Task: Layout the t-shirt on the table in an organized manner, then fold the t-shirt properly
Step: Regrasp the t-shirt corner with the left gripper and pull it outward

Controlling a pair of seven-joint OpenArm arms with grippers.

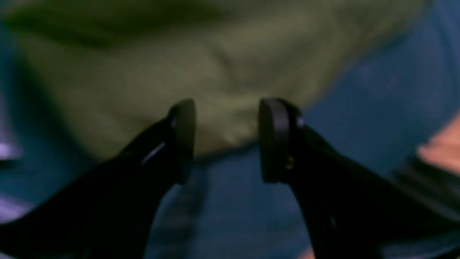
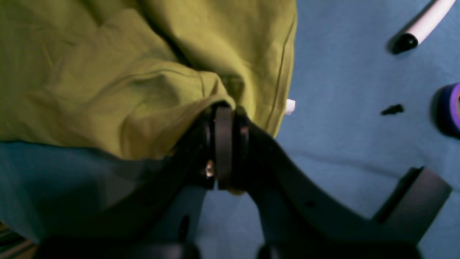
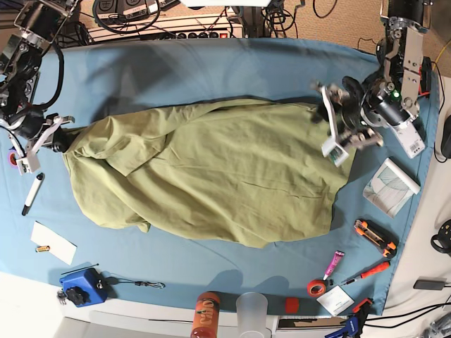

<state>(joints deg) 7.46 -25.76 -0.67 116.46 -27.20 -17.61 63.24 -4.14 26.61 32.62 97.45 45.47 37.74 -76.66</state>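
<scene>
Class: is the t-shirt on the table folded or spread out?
Spread out, unfolded: the t-shirt lies wrinkled lengthwise across the table, no neat folds.

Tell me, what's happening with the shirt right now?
Left gripper open at shirt edge, holding nothing. Right gripper shut on shirt corner. Shirt spread lengthwise on table, wrinkled, unfolded. Marker and tools lie near, off the cloth.
</scene>
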